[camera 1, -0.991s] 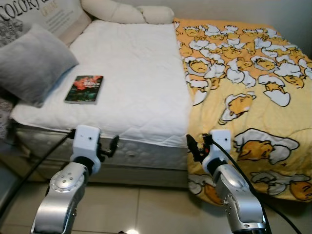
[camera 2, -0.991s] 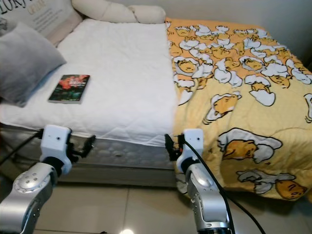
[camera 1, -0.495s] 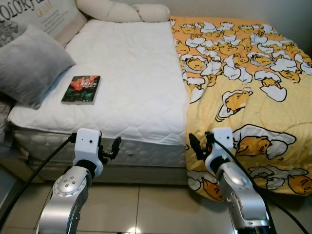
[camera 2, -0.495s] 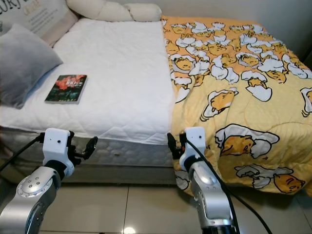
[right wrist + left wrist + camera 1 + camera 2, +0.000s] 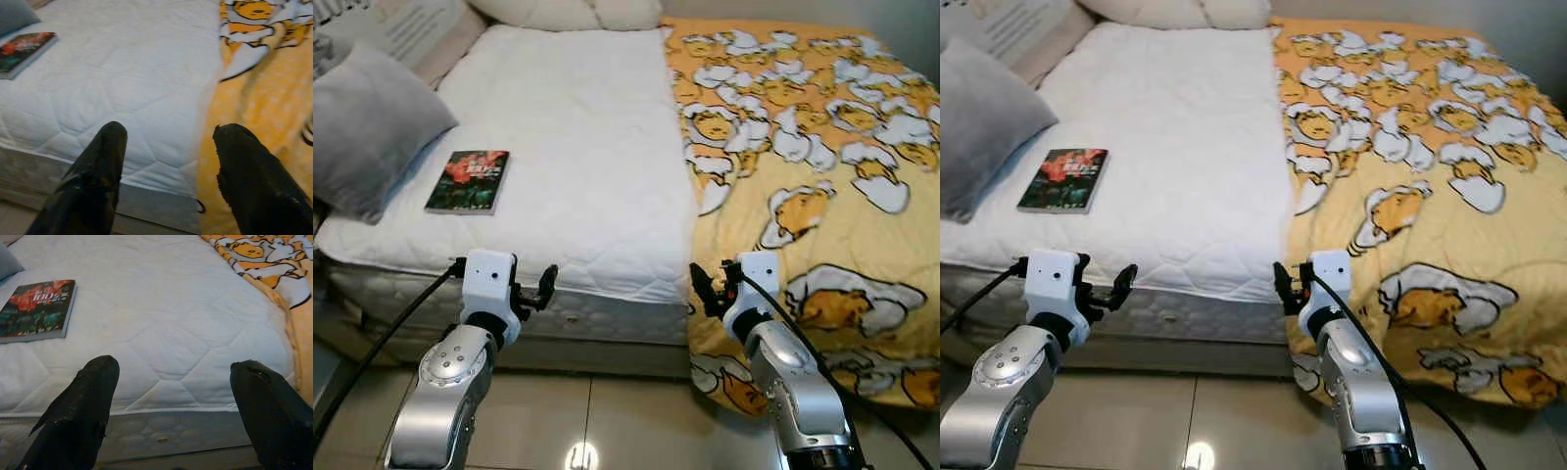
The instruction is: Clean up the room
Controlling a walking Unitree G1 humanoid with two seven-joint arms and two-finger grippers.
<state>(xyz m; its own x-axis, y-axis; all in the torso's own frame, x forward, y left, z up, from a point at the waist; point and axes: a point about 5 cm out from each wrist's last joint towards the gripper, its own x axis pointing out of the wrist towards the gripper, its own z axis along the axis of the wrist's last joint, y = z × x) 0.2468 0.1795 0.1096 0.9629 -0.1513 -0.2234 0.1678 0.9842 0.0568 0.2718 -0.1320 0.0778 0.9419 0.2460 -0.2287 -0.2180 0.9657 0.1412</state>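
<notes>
Two open, empty tools face the bed: the left tool [image 5: 546, 284] at the bed's [image 5: 578, 176] foot edge is nearer the book [image 5: 467, 181], lying ahead-left near the bed's left edge, long axis pointing away; the right tool [image 5: 701, 286] hovers beside the yellow blanket [image 5: 822, 196].

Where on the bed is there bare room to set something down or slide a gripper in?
The widest free patch is the white mattress between the book and the yellow duvet, running up to the cream pillows. A narrower strip lies along the near edge below the book. It is crowded where the grey pillow sits by the book.
</notes>
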